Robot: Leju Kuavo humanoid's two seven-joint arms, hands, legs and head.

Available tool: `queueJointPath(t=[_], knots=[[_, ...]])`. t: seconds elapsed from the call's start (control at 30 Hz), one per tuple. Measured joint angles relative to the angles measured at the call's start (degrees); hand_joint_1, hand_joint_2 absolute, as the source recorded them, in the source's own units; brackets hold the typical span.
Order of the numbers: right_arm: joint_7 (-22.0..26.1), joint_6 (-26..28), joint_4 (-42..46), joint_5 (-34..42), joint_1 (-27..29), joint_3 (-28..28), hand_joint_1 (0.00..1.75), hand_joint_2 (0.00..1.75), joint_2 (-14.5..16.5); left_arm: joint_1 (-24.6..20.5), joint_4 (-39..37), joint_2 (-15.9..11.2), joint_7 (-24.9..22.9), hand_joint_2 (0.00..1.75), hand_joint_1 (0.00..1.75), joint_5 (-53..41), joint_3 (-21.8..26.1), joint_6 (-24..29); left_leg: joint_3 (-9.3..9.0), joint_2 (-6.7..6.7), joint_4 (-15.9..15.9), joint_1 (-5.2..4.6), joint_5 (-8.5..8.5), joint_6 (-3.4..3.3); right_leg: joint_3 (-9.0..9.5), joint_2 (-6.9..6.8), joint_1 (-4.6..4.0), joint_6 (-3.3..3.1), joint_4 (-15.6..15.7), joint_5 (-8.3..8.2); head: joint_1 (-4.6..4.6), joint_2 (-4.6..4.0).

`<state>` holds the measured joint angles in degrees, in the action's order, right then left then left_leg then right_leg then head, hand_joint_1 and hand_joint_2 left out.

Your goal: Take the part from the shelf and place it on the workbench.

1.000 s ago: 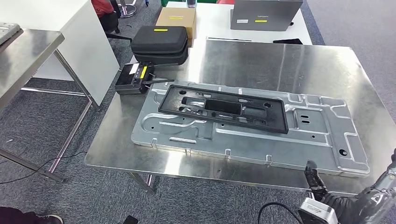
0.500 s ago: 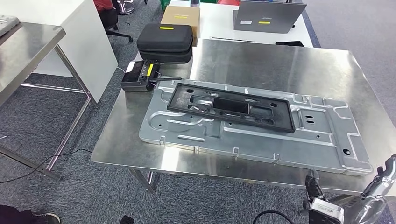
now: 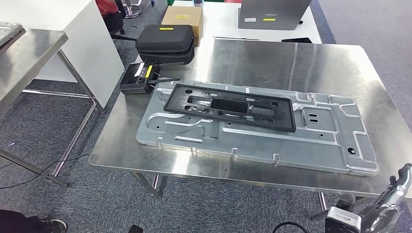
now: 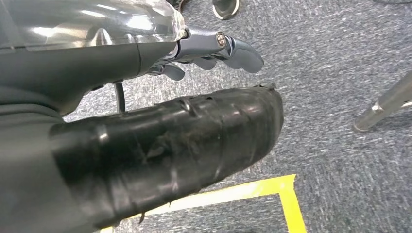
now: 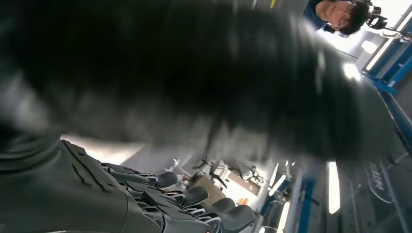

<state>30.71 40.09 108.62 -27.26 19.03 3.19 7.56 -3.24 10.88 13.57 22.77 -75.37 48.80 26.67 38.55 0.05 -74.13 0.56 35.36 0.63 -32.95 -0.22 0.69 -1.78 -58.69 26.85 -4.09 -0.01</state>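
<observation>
**Mia:** Where is the part the robot has to move?

**Ben:** I think it is the long black plastic frame with holes (image 3: pixel 230 106). It lies flat on the big silver metal plate with bumps (image 3: pixel 272 136). The plate lies flat on the shiny steel table (image 3: pixel 291 58). So I think the part is already on the table and the job is nearly done.

**Mia:** Why is it flat like that?

**Ben:** Flat things do not tip or slide off. The plate is wide, but the frame's far left corner reaches its far edge.

**Mia:** What is the right hand (image 3: pixel 398 182) doing?

**Ben:** It is low, by the near right corner of the table, away from the frame. Up close, the right hand's dark fingers are apart, a bit bent, and hold nothing. A big dark blur hides the rest of that picture.

**Mia:** And the left hand (image 4: pixel 214 48)?

**Ben:** It hangs down over the grey carpet floor (image 4: pixel 340 73), near a strip of yellow tape (image 4: pixel 252 194). Its grey fingers (image 4: pixel 243 53) are bent in a little, and nothing is in them. I cannot tell if they are closed or apart.

**Mia:** What else is on the table?

**Ben:** A black zip case with a yellow label (image 3: pixel 165 43) and a small black remote box with an aerial (image 3: pixel 138 80) sit at the far left corner, near the frame.
</observation>
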Motion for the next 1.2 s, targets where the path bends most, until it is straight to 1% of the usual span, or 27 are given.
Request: queueJointPath(t=[0.03, 0.1, 0.13, 0.17, 0.23, 0.3, 0.33, 0.4, 0.43, 0.47, 0.5, 0.53, 0.57, 0.63, 0.67, 0.7, 0.73, 0.8, 0.83, 0.87, 0.97, 1.0, 1.03, 1.07, 1.13, 1.17, 1.2], knots=[[0.01, 0.00, -0.10, 0.29, 0.01, 0.00, 0.00, 0.00, 0.00, 0.00, 0.00, 0.00, -0.02, 0.00, 0.00, 0.09, 0.01, 0.04, -0.94, 0.00, 1.07, 0.00, -0.93, -0.09, -0.17, 0.01, -0.03, 0.06, -0.09, -0.11, 0.01, -0.01], [0.03, 0.00, -0.25, 0.75, 0.00, 0.00, 0.00, 0.00, 0.00, -0.07, 0.00, -0.01, -0.04, 0.00, 0.00, 0.28, 0.04, 0.12, -5.46, -0.02, 8.62, -0.06, -4.30, -0.60, -0.27, 0.03, -0.06, 0.25, -0.23, -0.28, 0.00, 0.00], [0.04, 0.00, -0.27, 0.89, -0.01, -0.01, 0.00, 0.00, 0.00, -0.14, 0.00, -0.02, -0.03, 0.00, 0.00, 0.34, 0.07, 0.16, -7.54, -0.01, 12.51, -0.17, -5.53, -0.88, -0.33, 0.04, -0.17, 0.43, -0.35, -0.36, 0.00, 0.00], [0.06, 0.00, -0.28, 0.99, -0.01, -0.01, 0.00, 0.00, 0.00, -0.21, 0.00, -0.03, -0.03, 0.00, 0.00, 0.38, 0.10, 0.21, -8.86, -0.01, 15.18, -0.30, -6.22, -1.14, -0.41, 0.03, -0.23, 0.67, -0.40, -0.50, 0.00, 0.00], [0.08, 0.00, -0.30, 1.17, -0.02, -0.02, 0.00, 0.00, 0.00, -0.22, 0.00, -0.04, -0.02, 0.00, 0.00, 0.40, 0.17, 0.28, -9.18, -0.01, 16.62, -0.55, -6.49, -1.50, -0.61, 0.00, -0.32, 1.33, -0.39, -0.87, -0.01, 0.00], [0.09, 0.01, -0.31, 1.37, 0.03, -0.05, 0.00, 0.00, 0.00, -0.14, 0.00, 0.01, -0.03, 0.00, 0.00, 0.40, 0.24, 0.28, -8.98, 0.10, 16.97, -0.31, -7.19, -2.11, -0.84, 0.05, -0.32, 2.02, -0.55, -0.76, -0.02, 0.00], [0.14, 0.01, -0.31, 1.52, 0.09, -0.13, 0.00, 0.00, 0.00, -0.14, 0.00, 0.03, -0.04, 0.00, 0.00, 0.40, 0.28, 0.28, -8.83, 0.21, 17.21, -0.15, -7.62, -2.52, -1.29, 0.11, -0.32, 2.30, -1.51, 0.20, -0.04, 0.00], [0.36, 0.02, -0.32, 1.98, 0.24, -0.39, 0.00, 0.00, 0.01, -0.19, 0.00, 0.08, -0.10, 0.00, 0.00, 0.39, 0.33, 0.28, -8.26, 0.44, 17.44, -0.01, -8.38, -3.13, -3.47, 0.21, -0.16, 2.71, -6.82, 4.21, -0.08, 0.01], [0.52, 0.02, -0.33, 2.22, 0.34, -0.56, 0.00, 0.00, 0.01, -0.17, 0.00, 0.08, -0.17, 0.00, 0.00, 0.39, 0.34, 0.28, -7.82, 0.49, 17.39, -0.05, -8.64, -3.30, -4.95, 0.22, -0.08, 2.89, -10.66, 6.46, -0.09, 0.01], [0.67, 0.02, -0.34, 2.44, 0.49, -0.72, 0.00, 0.00, 0.02, -0.11, 0.00, 0.09, -0.25, 0.00, 0.00, 0.38, 0.36, 0.28, -7.41, 0.52, 17.30, -0.09, -8.86, -3.31, -6.11, 0.22, 0.02, 3.07, -14.03, 8.02, -0.08, 0.00], [0.81, 0.02, -0.35, 2.66, 0.66, -0.89, 0.00, 0.00, 0.03, -0.04, 0.00, 0.09, -0.35, 0.00, 0.00, 0.37, 0.39, 0.28, -7.02, 0.54, 17.16, -0.11, -9.04, -3.28, -6.45, 0.21, 0.10, 3.20, -15.79, 8.53, -0.08, -0.01], [0.92, 0.02, -0.36, 2.86, 0.81, -1.04, 0.00, 0.00, 0.04, -0.01, 0.00, 0.09, -0.46, 0.00, 0.00, 0.37, 0.42, 0.28, -6.69, 0.53, 16.98, -0.11, -9.17, -3.20, -5.64, 0.20, 0.17, 3.25, -15.26, 7.91, -0.08, -0.01], [1.01, 0.02, -0.37, 3.07, 0.90, -1.15, 0.00, 0.00, 0.05, 0.01, 0.00, 0.09, -0.54, 0.00, 0.00, 0.36, 0.44, 0.28, -6.43, 0.52, 16.77, -0.10, -9.26, -3.13, -3.73, 0.19, 0.22, 3.22, -12.52, 6.44, -0.09, -0.01], [1.06, 0.02, -0.38, 3.37, 0.95, -1.29, 0.00, 0.00, 0.07, -0.01, 0.00, 0.09, -0.68, 0.00, 0.00, 0.36, 0.50, 0.28, -6.02, 0.50, 16.25, -0.18, -9.36, -2.88, 1.05, 0.19, 0.15, 2.91, -4.44, 3.63, -0.08, 0.01], [1.09, 0.03, -0.37, 3.44, 0.99, -1.32, 0.00, 0.00, 0.13, -0.02, 0.00, 0.09, -0.71, 0.00, 0.00, 0.36, 0.52, 0.28, -5.84, 0.49, 16.03, -0.26, -9.43, -2.65, 2.51, 0.21, 0.01, 2.68, -1.62, 2.86, -0.08, 0.01], [1.10, 0.03, -0.37, 3.49, 1.06, -1.37, 0.00, 0.00, 0.20, -0.03, 0.00, 0.09, -0.75, 0.00, 0.00, 0.36, 0.56, 0.28, -5.68, 0.49, 15.90, -0.31, -9.55, -2.32, 3.10, 0.23, -0.15, 2.45, -0.16, 2.59, -0.07, 0.01], [1.11, 0.04, -0.37, 3.52, 1.17, -1.45, 0.00, 0.00, 0.27, -0.02, 0.00, 0.09, -0.77, 0.00, 0.00, 0.35, 0.59, 0.28, -5.59, 0.48, 15.93, -0.36, -9.74, -1.94, 2.96, 0.26, -0.34, 2.21, 0.01, 2.53, -0.06, 0.01], [1.16, 0.04, -0.36, 3.53, 1.37, -1.62, 0.00, 0.00, 0.41, 0.00, 0.00, 0.09, -0.78, 0.00, 0.00, 0.34, 0.62, 0.28, -5.38, 0.45, 15.91, -0.31, -9.95, -1.22, 2.62, 0.20, -0.20, 1.49, 0.30, 1.82, -0.07, -0.01], [1.24, 0.03, -0.36, 3.51, 1.43, -1.67, 0.00, 0.00, 0.47, 0.01, 0.00, 0.09, -0.77, 0.00, 0.00, 0.33, 0.63, 0.28, -5.05, 0.40, 15.32, -0.27, -9.29, -0.91, 2.42, 0.15, -0.07, 1.05, 0.47, 1.43, -0.05, -0.01], [1.32, 0.03, -0.35, 3.46, 1.47, -1.68, 0.00, 0.00, 0.57, 0.01, 0.00, 0.09, -0.74, 0.00, 0.00, 0.33, 0.64, 0.28, -4.35, 0.34, 13.71, -0.21, -7.80, -0.65, 2.13, 0.07, 0.09, 0.59, 0.64, 1.02, -0.03, -0.01], [1.60, 0.04, -0.34, 3.31, 1.63, -1.69, 0.00, 0.00, 0.80, 0.02, 0.00, 0.09, -0.59, 0.00, 0.00, 0.36, 0.68, 0.28, -0.65, 0.29, 3.52, 0.03, -0.96, -0.13, 0.67, -0.08, 0.04, -0.02, 0.49, 0.06, 0.04, 0.01], [1.67, 0.04, -0.34, 3.28, 1.69, -1.70, 0.00, 0.00, 0.83, 0.04, 0.00, 0.09, -0.56, 0.00, 0.00, 0.37, 0.69, 0.28, 0.04, 0.30, 0.87, 0.05, 0.18, -0.03, 0.12, -0.09, 0.00, 0.00, 0.33, -0.21, 0.03, 0.00], [1.72, 0.03, -0.34, 3.27, 1.73, -1.71, 0.00, 0.00, 0.85, 0.06, 0.00, 0.09, -0.55, 0.00, 0.00, 0.38, 0.70, 0.28, -0.32, 0.30, 0.27, 0.07, 0.16, -0.01, -0.40, -0.09, -0.02, 0.06, 0.13, -0.45, 0.04, 0.00], [1.77, 0.04, -0.34, 3.27, 1.77, -1.72, 0.00, 0.00, 0.87, 0.07, 0.00, 0.09, -0.55, 0.00, 0.00, 0.38, 0.70, 0.28, -1.83, 0.31, 1.96, 0.07, -0.83, -0.07, -0.83, -0.07, -0.02, 0.16, -0.06, -0.65, 0.04, 0.00], [1.87, 0.04, -0.34, 3.25, 1.87, -1.74, 0.00, 0.00, 0.91, -0.01, 0.00, 0.09, -0.53, 0.00, 0.00, 0.39, 0.70, 0.28, -7.11, 0.29, 10.15, 0.03, -3.65, -0.43, -1.36, -0.05, -0.07, 0.53, -0.41, -0.99, 0.04, 0.00], [1.93, 0.04, -0.33, 3.24, 1.90, -1.75, 0.00, 0.00, 0.92, -0.07, 0.00, 0.09, -0.51, 0.00, 0.00, 0.39, 0.70, 0.28, -9.15, 0.28, 13.72, -0.08, -4.58, -0.69, -1.50, -0.05, -0.15, 0.78, -0.56, -1.16, 0.02, 0.01], [2.01, 0.03, -0.31, 3.20, 1.91, -1.76, 0.00, 0.00, 0.92, -0.11, 0.00, 0.09, -0.48, 0.00, 0.00, 0.39, 0.70, 0.28, -10.32, 0.26, 16.00, -0.21, -5.04, -0.95, -1.61, -0.06, -0.22, 1.10, -0.66, -1.36, 0.01, 0.01]])
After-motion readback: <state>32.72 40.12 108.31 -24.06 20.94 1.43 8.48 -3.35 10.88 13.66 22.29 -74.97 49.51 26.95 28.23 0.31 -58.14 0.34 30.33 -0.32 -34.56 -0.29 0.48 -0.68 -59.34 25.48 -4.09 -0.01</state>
